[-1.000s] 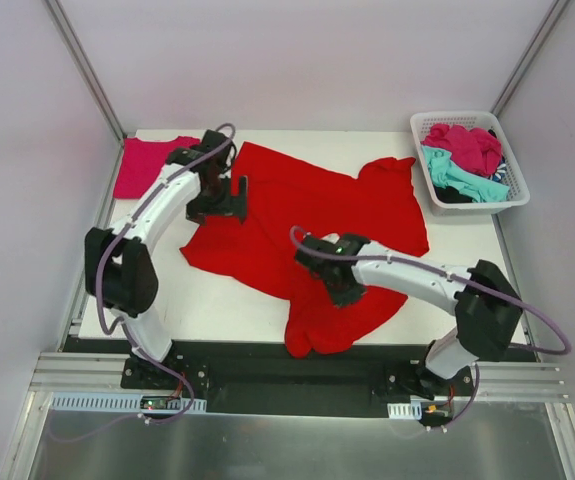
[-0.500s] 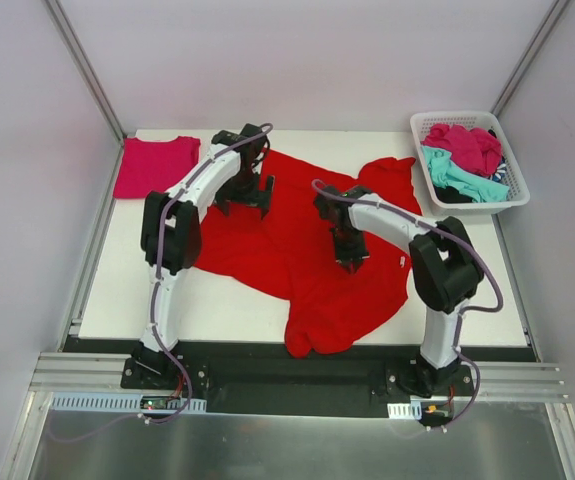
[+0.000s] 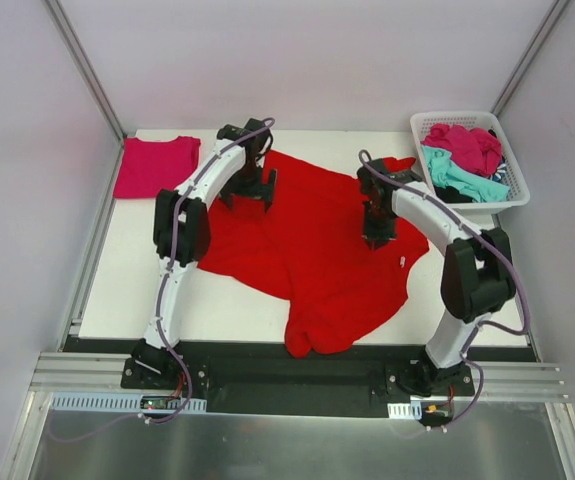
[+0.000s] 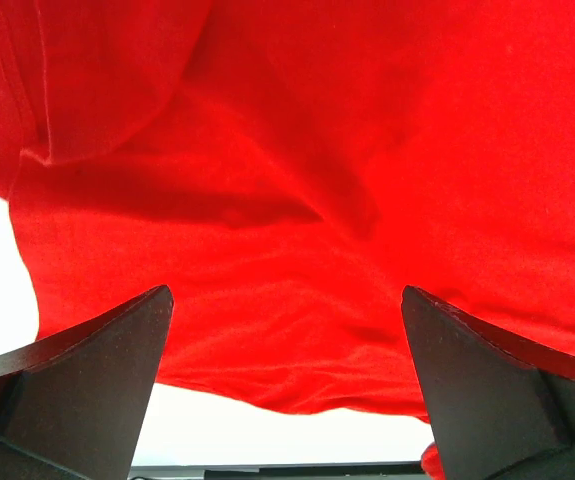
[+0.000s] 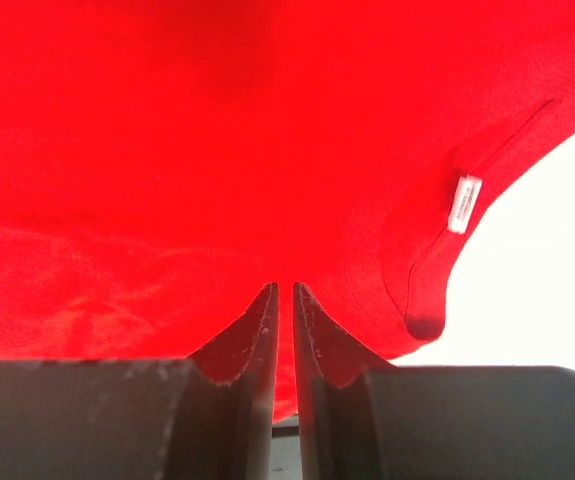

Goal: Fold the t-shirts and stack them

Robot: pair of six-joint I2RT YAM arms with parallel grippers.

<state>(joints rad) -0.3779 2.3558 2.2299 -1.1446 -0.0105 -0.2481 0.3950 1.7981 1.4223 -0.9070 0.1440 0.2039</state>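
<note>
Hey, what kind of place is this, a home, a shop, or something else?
Most likely a robotics lab test cell: left arm and right arm mounted on a metal frame at a white table, white walls boxing it in, and a red t-shirt plus a basket of clothes as practice laundry.

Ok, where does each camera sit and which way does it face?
Top external: above, behind the arm bases, looking down on the white table; both arms show.
Left wrist: on its arm, facing the large bright red cloth t-shirt; left gripper open.
Right wrist: on its arm, facing that shirt's white label; right gripper nearly closed.
Shared by all: the shirt.
</note>
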